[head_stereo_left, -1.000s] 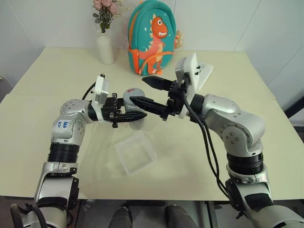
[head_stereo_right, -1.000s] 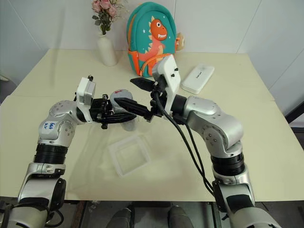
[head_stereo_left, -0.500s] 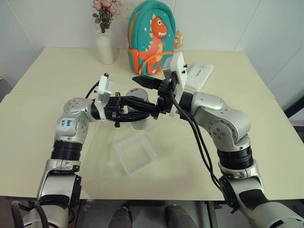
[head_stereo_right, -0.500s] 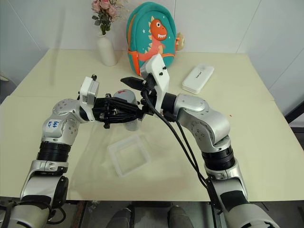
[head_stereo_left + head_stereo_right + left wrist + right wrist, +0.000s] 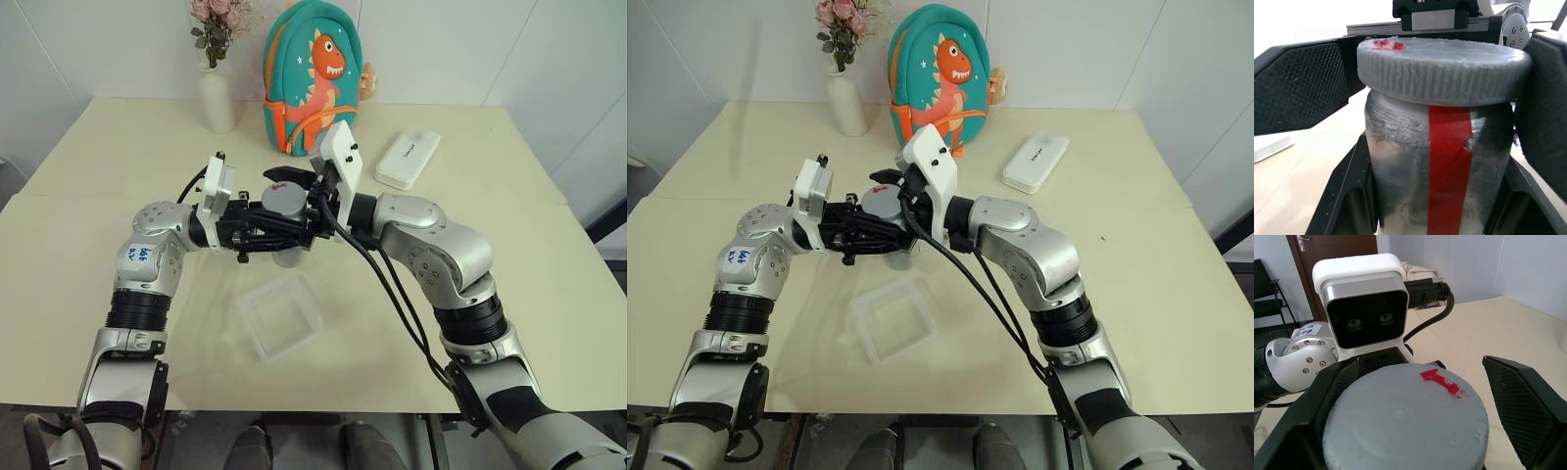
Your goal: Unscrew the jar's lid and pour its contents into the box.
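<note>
My left gripper [image 5: 294, 233] is shut on the jar [image 5: 1440, 166], holding it upright above the table. The jar is cloudy, with a red stripe, and its contents are hidden. The grey ribbed lid [image 5: 1405, 426] sits on the jar with a red mark on top. My right gripper [image 5: 274, 196] is open, reaching in from the right, and its black fingers [image 5: 1528, 401] straddle the lid with a gap on at least one side. The clear square box [image 5: 279, 318] lies on the table just below and in front of the jar.
At the back of the table stand a white vase with pink flowers [image 5: 217, 98] and a teal dinosaur backpack [image 5: 312, 78]. A white oblong case [image 5: 408, 160] lies at the back right. The table's front edge runs in front of the box.
My right gripper has moved left to the jar, and its open fingers now flank the lid. The left gripper has kept still with the jar.
</note>
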Motion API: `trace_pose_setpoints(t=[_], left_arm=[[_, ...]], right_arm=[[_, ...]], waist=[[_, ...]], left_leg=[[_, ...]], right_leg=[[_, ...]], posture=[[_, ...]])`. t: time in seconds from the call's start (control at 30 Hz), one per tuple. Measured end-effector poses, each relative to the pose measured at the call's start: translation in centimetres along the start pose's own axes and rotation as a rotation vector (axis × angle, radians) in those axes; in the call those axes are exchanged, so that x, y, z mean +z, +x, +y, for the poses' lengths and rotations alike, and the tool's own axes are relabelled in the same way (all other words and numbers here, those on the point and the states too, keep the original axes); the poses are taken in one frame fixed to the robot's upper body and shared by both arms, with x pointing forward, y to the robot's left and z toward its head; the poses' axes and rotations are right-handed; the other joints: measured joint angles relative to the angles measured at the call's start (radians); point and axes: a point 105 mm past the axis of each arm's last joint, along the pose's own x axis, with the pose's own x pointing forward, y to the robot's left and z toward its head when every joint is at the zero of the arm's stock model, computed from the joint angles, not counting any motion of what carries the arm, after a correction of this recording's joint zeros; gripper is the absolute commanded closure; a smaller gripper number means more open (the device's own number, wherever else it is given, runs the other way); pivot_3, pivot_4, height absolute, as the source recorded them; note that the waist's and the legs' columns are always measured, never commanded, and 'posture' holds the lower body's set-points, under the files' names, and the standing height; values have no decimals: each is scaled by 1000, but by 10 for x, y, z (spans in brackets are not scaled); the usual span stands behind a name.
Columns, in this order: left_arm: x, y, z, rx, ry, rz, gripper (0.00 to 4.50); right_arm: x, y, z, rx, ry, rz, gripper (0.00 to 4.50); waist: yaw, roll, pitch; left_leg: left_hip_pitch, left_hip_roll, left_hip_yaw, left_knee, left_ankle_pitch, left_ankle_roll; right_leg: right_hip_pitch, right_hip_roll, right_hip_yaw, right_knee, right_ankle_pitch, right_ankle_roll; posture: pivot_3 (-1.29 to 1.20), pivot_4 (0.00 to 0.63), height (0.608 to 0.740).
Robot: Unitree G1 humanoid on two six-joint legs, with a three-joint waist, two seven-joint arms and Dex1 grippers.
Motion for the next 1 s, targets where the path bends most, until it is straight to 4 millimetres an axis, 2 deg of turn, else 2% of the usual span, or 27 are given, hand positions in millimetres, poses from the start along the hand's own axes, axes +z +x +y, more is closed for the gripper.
trace_pose_setpoints(t=[0.23,1.0], left_arm=[[0,0,1,5,0,0,2443],[-2,-1,1,20,-5,7,2443]], right_arm=[[1,-2,-1,-5,-7,4,285],[1,-33,-1,-38,-32,54,285]], waist=[[0,0,0],[0,0,0]], left_leg=[[0,0,0,0,0,0],[0,0,0,0,0,0]], right_leg=[[0,0,0,0,0,0],[0,0,0,0,0,0]], posture=[[0,150,740],[0,150,740]])
